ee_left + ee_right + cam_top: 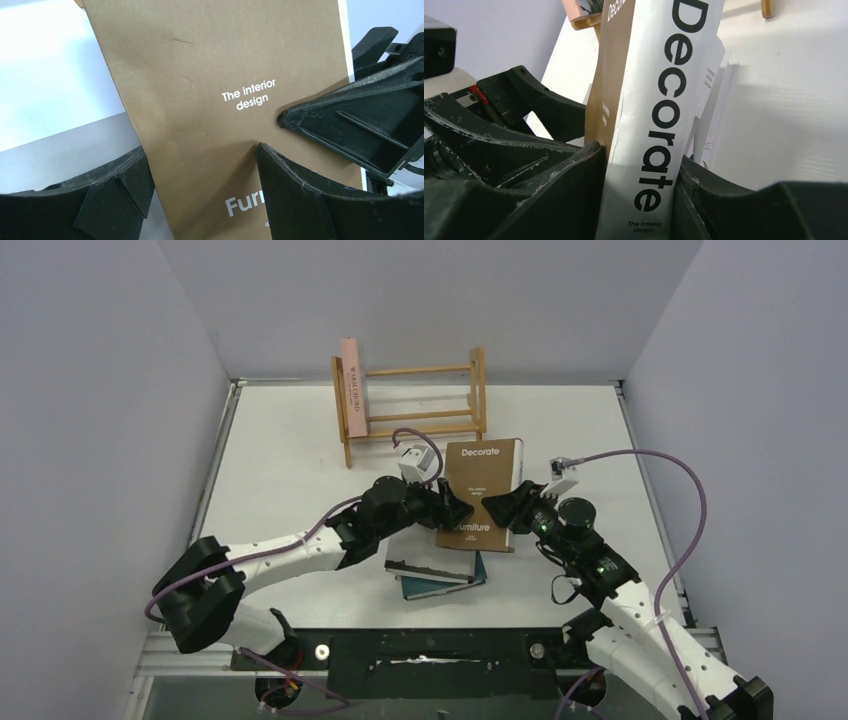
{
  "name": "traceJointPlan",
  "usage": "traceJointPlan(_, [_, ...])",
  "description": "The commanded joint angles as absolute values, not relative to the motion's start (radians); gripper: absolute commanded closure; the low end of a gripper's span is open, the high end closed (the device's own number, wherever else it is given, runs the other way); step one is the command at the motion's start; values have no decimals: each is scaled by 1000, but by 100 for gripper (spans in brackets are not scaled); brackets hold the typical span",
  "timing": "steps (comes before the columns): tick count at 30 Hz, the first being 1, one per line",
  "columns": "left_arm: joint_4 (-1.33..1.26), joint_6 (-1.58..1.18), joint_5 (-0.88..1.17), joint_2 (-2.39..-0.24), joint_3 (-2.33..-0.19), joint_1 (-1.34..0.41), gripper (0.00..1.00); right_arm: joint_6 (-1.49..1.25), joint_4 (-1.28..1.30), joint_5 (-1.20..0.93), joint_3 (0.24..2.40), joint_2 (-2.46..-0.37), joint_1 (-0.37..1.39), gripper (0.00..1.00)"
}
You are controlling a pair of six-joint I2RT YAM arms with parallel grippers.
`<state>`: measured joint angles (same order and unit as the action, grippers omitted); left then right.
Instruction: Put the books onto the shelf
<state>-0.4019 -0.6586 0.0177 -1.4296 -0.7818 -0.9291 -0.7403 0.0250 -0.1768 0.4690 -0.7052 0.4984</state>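
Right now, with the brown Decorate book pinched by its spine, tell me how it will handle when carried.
The Decorate book probably stays fairly stiff: its cover looks flat in the right gripper. Its pages splay away from the spine, so it may flop open. Held by the spine alone, it could pivot; the left gripper, holding the other edge, can steady it.

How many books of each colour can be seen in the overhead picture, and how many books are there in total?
Pink book, standing in the shelf: 1
Brown "Decorate" book: 1
Light-coloured book on top of the stack: 1
Dark teal book under it: 1
Total: 4 books visible; the brown one may hide more.
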Motion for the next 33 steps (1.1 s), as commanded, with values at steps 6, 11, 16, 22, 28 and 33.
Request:
traceJointPlan(6, [-130, -605, -418, -1068, -843, -1002, 31, -591, 132, -154, 668, -625, 588, 100])
traceJointPlan(11, [18, -658, -691, -764, -755, -1004, 31, -506, 57, -76, 761, -734, 600, 100])
traceJointPlan(16, [117, -683, -762, -508, -681, -1005, 31, -401, -131, 24, 864, -988, 639, 100])
traceJointPlan(22, [166, -686, -711, -445, -627, -1005, 31, -251, -373, 239, 1082, -1379, 697, 100])
traceJointPlan(28, [138, -718, -631, -407, -561, -1005, 31, -160, -517, 301, 1351, -1706, 689, 100])
traceJointPlan(33, [181, -720, -657, -324, -540, -1005, 31, -125, -530, 291, 1561, -1916, 689, 100])
